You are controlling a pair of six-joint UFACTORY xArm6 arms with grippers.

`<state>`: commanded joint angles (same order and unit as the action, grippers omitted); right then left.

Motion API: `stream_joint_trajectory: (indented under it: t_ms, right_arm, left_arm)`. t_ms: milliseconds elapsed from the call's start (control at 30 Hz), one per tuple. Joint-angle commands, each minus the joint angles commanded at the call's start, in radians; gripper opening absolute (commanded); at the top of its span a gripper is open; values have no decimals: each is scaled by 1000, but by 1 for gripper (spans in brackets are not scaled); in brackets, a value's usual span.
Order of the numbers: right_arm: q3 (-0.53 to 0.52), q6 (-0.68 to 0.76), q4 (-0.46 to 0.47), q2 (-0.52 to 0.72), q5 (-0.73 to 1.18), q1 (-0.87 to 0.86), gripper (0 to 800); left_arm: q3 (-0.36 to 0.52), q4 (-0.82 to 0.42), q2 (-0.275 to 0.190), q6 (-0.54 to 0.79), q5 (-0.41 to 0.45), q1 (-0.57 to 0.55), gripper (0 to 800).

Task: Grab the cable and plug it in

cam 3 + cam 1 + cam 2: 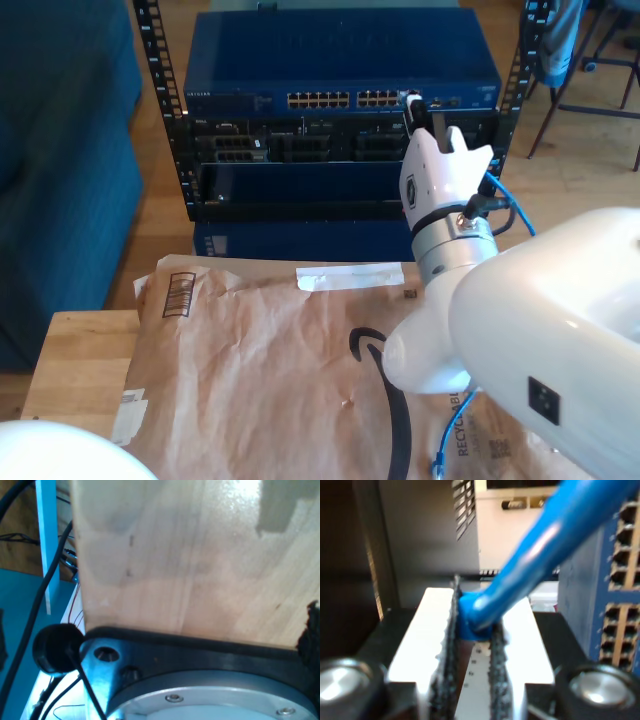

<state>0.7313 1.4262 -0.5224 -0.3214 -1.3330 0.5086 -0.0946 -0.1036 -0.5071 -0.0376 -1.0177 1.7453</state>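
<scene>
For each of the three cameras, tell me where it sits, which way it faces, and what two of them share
First wrist view: on my first gripper, facing a wooden board; a metal flange shows.
Second wrist view: on my second gripper, facing the blue switch.
Exterior view: behind the arm, facing the rack and my second gripper.
Shared: the second wrist and exterior views show the cable.

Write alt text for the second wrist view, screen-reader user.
My second gripper is shut on the blue plug end of the cable, which runs up and away from the fingers. Close by stands a blue network switch with rows of ports, and across from it a grey vented panel.
</scene>
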Motion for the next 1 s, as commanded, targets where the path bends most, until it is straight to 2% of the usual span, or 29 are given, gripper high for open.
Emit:
stream_joint_trajectory:
  t_ms: [233,733,1000]
  right_arm:
    - [3,3,-20,-40,-74,0,0]
    - [21,8,-51,-78,-106,12,0]
    - [126,2,-115,-152,-104,15,0]
  left_arm:
    - [0,0,0,0,0,0,800]
    - [0,0,0,0,0,0,800]
    - [-2,0,2,0,-2,0,800]
